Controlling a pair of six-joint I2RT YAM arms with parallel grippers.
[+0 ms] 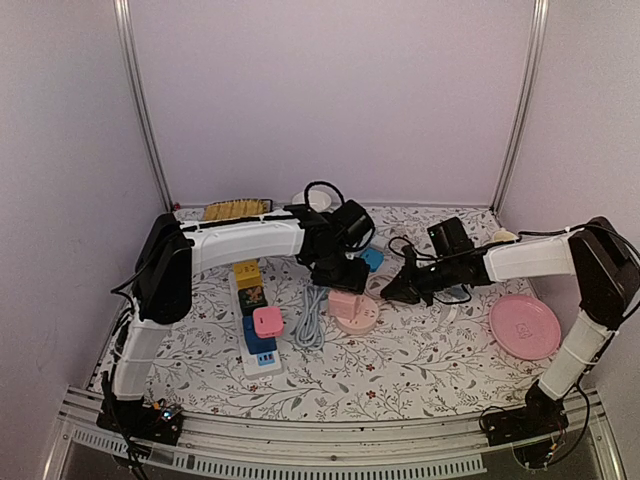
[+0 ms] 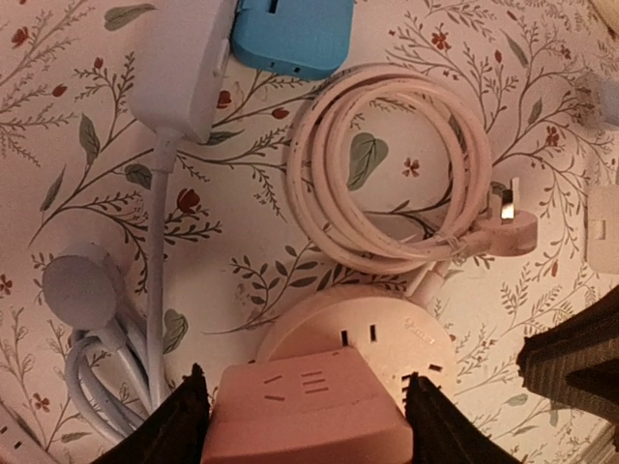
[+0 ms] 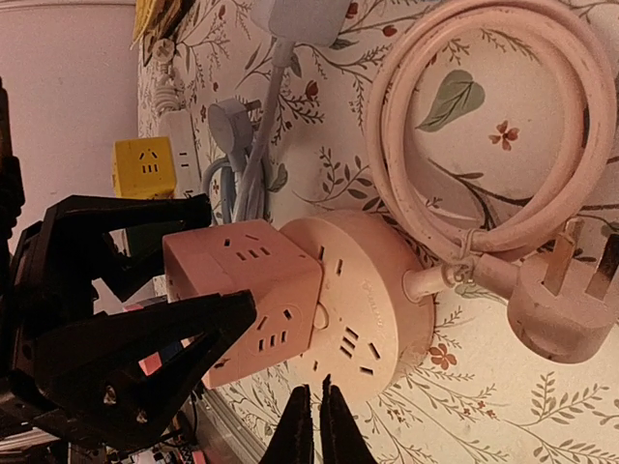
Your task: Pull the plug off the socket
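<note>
A pink cube plug (image 1: 345, 303) sits plugged into a round pale-pink socket (image 1: 358, 322) at the table's middle. My left gripper (image 1: 343, 290) reaches down over it. In the left wrist view its black fingers (image 2: 184, 425) flank the cube plug (image 2: 309, 387) on both sides, with the socket (image 2: 397, 329) beneath. My right gripper (image 1: 390, 290) is just right of the socket. In the right wrist view it (image 3: 314, 411) is shut and empty, its tips at the rim of the socket (image 3: 377, 300), beside the cube (image 3: 242, 280).
The socket's coiled pink cable (image 2: 387, 164) and its end plug (image 2: 513, 227) lie behind it. A white power strip (image 1: 255, 320) with yellow, pink and blue cubes lies to the left. A white cable bundle (image 1: 310, 315), a blue adapter (image 2: 290, 34) and a pink plate (image 1: 525, 325) are nearby.
</note>
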